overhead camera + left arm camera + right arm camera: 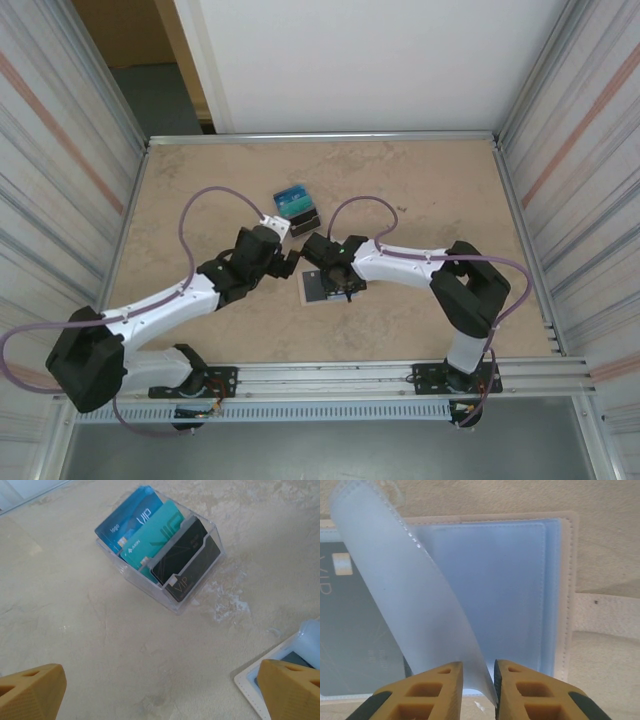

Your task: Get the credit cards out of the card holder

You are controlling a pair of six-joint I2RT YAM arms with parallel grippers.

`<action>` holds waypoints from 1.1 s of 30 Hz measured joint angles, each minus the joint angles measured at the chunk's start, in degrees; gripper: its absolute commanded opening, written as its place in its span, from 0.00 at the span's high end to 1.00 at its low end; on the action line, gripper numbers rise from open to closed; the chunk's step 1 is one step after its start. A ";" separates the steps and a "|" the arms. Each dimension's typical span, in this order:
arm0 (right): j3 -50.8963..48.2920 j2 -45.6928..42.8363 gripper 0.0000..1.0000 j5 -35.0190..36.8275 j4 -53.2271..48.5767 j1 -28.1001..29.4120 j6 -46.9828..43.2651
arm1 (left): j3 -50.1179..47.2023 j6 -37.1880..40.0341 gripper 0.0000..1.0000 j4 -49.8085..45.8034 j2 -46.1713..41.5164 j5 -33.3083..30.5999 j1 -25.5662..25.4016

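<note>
Starting at the near edge, both arms reach in over the beige stone-look table [200, 180] and meet mid-table. The right gripper [478, 674] hangs directly over the card holder [492, 575]. From above it blocks the right part of the holder, leaving the left part showing on the gripper's left.

The right gripper's fingers are drawn close together, with the holder's pale blue translucent flap [410, 595] loose between them. The flap curls up and away, and it stands in front of a grey card [355, 640] marked "VIP" that lies in the holder's left half.

The card holder lies open and flat on the table. It has a beige stitched border and a glossy pale blue inside, and its right-hand pocket shows plain blue.

The left gripper [160, 692] is just beside it, with its fingers spread wide over bare table. Its right finger [292, 687] overlaps the holder's stitched corner in the wrist view.

Farther out, near the holder but apart from it, sits a clear plastic tray [130, 575]. The credit cards lean in its slots: a blue card [127, 517] at the back, a teal card [152, 537] in the middle and two black cards [185, 555] in front.

Beyond that, corrugated walls [60, 130] flank the table and a white panel [380, 60] closes the far end.

The count is one card holder, one card seen in it, four cards in the tray and two grippers.
</note>
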 measured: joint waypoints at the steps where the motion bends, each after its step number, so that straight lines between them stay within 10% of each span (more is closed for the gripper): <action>1: -0.42 -0.42 0.75 0.17 -0.09 -0.20 0.28 | 0.00 -0.02 0.01 0.02 0.61 0.00 -0.11; 19: -6.47 -8.11 0.67 0.42 1.22 -4.96 2.36 | 0.00 -2.27 0.01 1.55 8.33 3.04 -1.33; 33: -8.57 -10.97 0.80 -19.12 16.96 -7.85 -2.54 | -0.02 -3.80 0.01 1.53 14.47 3.06 -3.30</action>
